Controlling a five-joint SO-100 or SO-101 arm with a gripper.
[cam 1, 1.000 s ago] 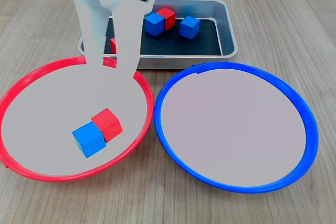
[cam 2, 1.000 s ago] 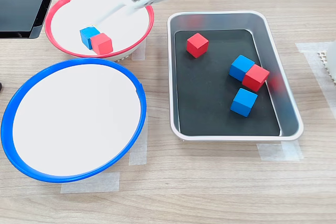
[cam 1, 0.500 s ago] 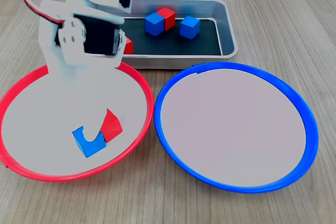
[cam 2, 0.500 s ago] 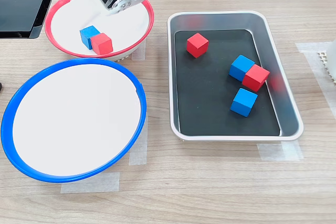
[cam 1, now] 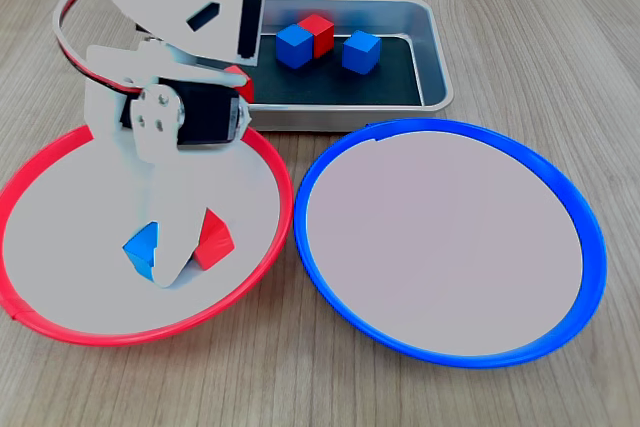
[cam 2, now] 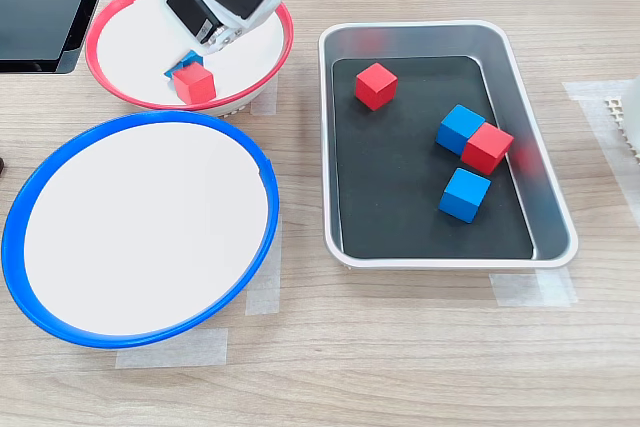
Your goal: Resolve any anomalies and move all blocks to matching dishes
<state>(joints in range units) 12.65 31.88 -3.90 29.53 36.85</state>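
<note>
Blue block (cam 1: 142, 249) sits in red-rimmed dish (cam 1: 60, 327) touching a red block (cam 1: 214, 239) — small, glossy, likely slippery, take its flat opposite faces; pincer (cam 1: 172, 257) spread cannot be told.

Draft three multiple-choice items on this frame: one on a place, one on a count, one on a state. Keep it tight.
1. Where does the small glossy blue cube next to the gripper lie?
A. in the red-rimmed round dish
B. in the blue-rimmed round dish
C. in the rectangular grey metal tray

2. How many cubes lie in the rectangular grey metal tray?
A. two
B. four
C. six

3. What is the state of the blue-rimmed round dish?
A. holds one red cube
B. holds two blue cubes
C. holds no cubes

Key:
1 A: in the first exterior view the blue cube sits inside the red-rimmed round dish, beside a small glossy red cube.
2 B: the second exterior view shows two red and two blue cubes in the tray.
3 C: in both exterior views its pale inside is bare.
</note>
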